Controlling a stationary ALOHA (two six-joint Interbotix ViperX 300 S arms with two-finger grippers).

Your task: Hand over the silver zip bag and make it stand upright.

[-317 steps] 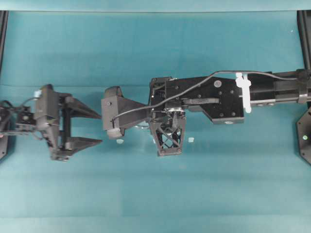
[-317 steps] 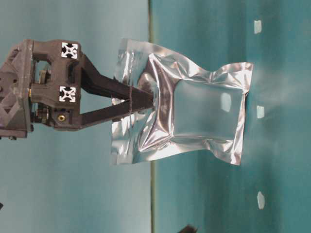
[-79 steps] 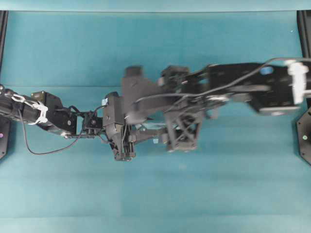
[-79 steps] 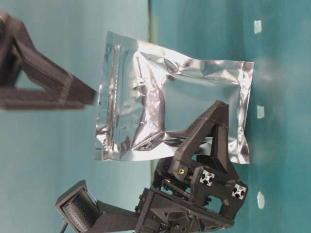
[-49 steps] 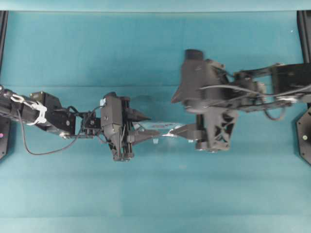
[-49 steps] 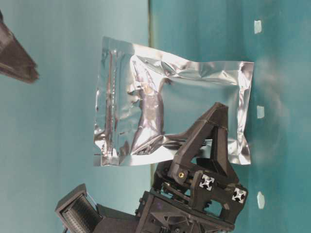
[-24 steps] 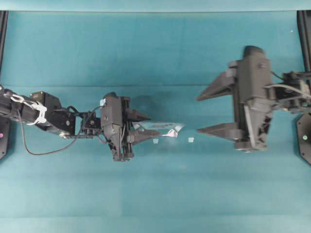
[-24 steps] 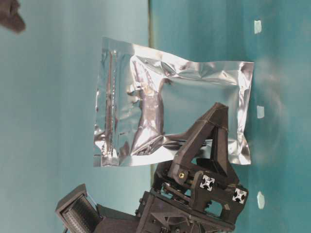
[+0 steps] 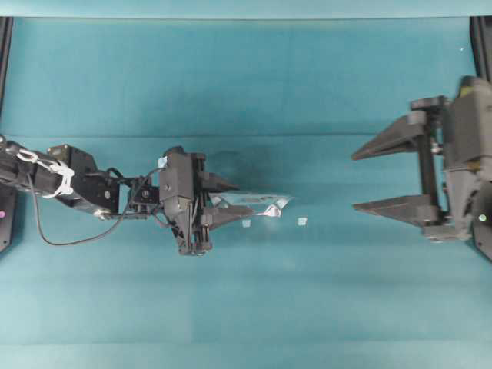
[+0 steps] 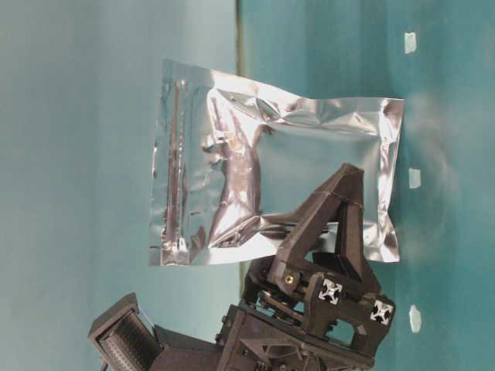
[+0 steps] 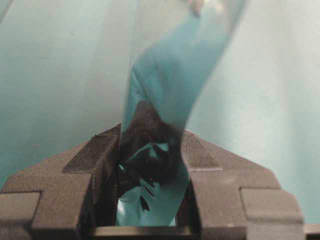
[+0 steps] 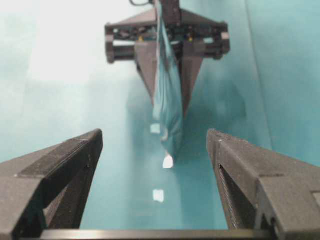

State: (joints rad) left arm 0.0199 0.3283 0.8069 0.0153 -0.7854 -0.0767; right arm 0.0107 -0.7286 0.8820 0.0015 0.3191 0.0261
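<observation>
Two grippers now stand well apart, and only one has the silver zip bag (image 9: 257,206). On the left of the overhead view, the left gripper (image 9: 231,198) is clamped on one long side of the pouch; the left wrist view shows its fingers (image 11: 95,155) pressing the foil between them. From the table-level view, which is turned on its side, the bag (image 10: 271,182) stands edge-on with its bottom seam against the teal table (image 10: 448,116) and its zip strip away from the table. Just past the bag's free end, further from the left gripper's tips, one small pale scrap lies on the table; another lies beside the bag, near those tips. Far to the right, the right gripper (image 9: 367,181) has its jaws spread wide with nothing between them; a second ago it was just off the pouch's free end, and earlier still it was the one holding the bag by its zip end. My reading is that the handover is done and the bag is set upright, so what remains is for the left gripper to let go without tipping it
</observation>
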